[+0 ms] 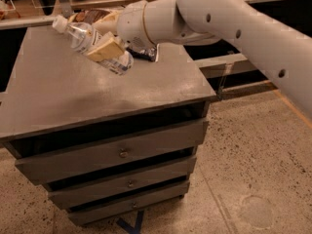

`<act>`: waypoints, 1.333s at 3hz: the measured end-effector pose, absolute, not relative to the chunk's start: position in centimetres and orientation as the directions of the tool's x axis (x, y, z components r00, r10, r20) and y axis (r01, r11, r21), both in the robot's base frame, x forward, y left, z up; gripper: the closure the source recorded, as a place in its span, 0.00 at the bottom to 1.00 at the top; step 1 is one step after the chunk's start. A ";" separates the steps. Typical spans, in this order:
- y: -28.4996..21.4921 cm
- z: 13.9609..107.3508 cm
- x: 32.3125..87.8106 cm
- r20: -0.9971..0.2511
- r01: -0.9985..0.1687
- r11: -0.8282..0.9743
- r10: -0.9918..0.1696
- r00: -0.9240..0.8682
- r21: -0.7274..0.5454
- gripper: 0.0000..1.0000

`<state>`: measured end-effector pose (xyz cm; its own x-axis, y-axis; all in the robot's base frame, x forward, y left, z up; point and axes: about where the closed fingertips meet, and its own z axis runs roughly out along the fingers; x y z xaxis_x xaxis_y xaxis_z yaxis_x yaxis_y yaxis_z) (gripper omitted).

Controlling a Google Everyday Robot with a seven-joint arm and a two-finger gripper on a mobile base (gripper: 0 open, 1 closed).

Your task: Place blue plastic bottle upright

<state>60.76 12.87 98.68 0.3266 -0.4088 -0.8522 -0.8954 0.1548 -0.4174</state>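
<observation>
One blue plastic bottle (81, 34) hangs tilted over the drawer cabinet (73, 96) top's eleven o'clock area, cap toward ten o'clock, with your gripper (106, 50) clamped across its middle. Expect it to be light, thin-walled and slick; hold the labelled waist gently

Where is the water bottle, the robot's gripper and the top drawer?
blue plastic bottle (80, 33): camera view, on its clear upper body, just below the cap.
gripper (96, 40): camera view, midway between its fingertips, clamped on the tilted bottle.
top drawer (123, 153): camera view, on its small knob.
</observation>
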 end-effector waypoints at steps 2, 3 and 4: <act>14.2 102.7 62.2 -0.864 -0.812 0.306 -0.262 0.430 -0.497 1.00; 14.1 102.6 62.2 -0.865 -0.814 0.304 -0.264 0.427 -0.495 1.00; 13.9 102.6 62.3 -0.888 -0.807 0.374 -0.243 0.389 -0.456 1.00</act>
